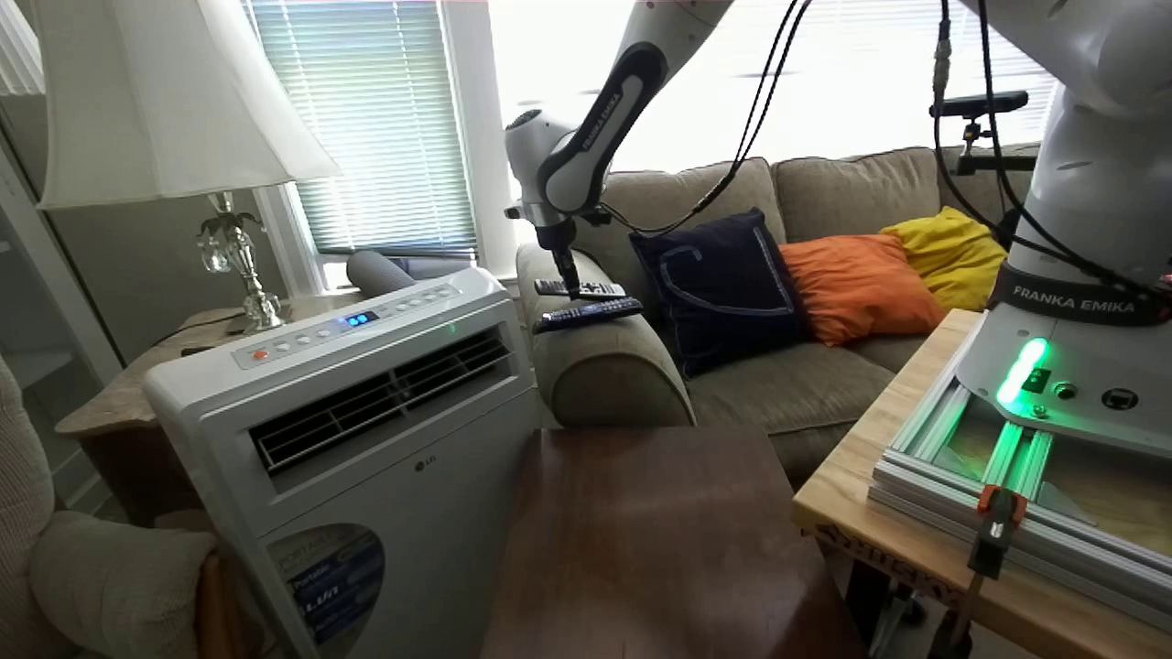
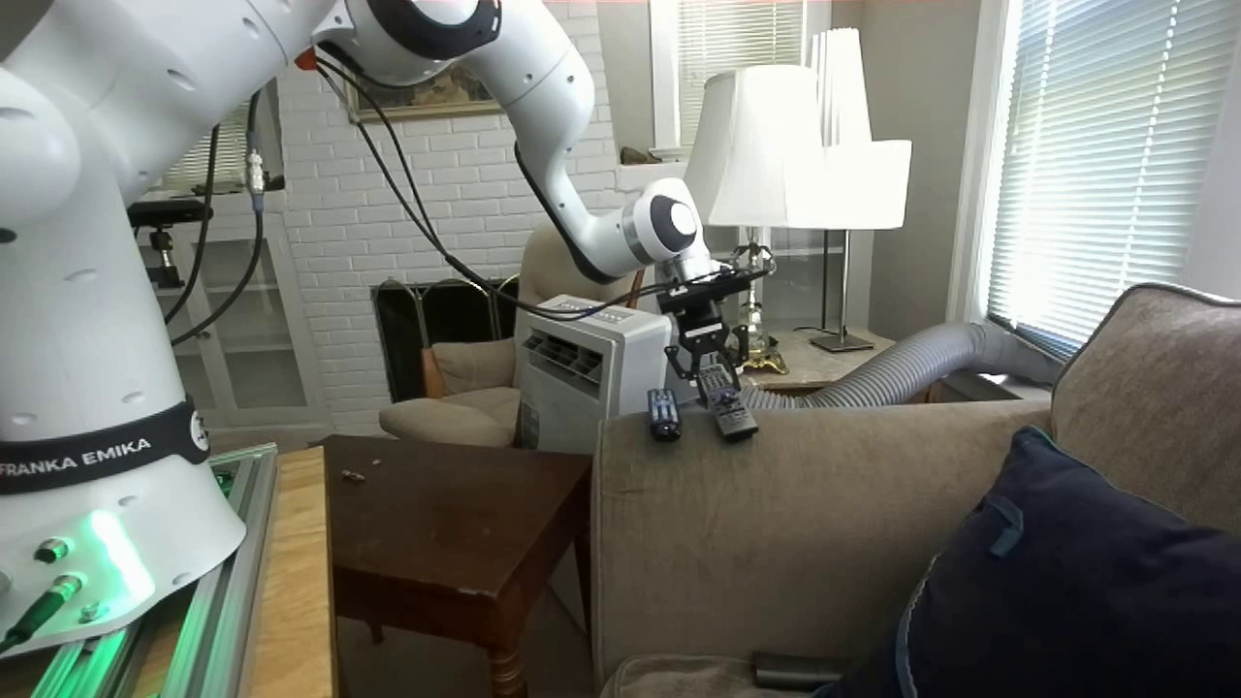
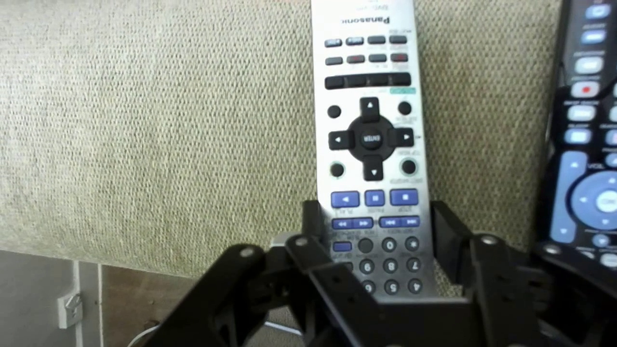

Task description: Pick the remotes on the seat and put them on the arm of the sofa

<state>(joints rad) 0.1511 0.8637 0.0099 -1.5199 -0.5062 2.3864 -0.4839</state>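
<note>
A silver remote with dark buttons lies across the top of the sofa arm; it also shows in both exterior views. My gripper points down with its fingertips against both long sides of this remote. The gripper is also in both exterior views. A black remote lies beside it on the arm, apart from the jaws. A dark slim bar, likely another remote, lies on the seat, partly hidden by the navy pillow.
A white air conditioner stands against the arm's outer side, with a grey hose behind. A brown wooden table stands before the sofa. Navy, orange and yellow pillows lie on the sofa. A lamp stands nearby.
</note>
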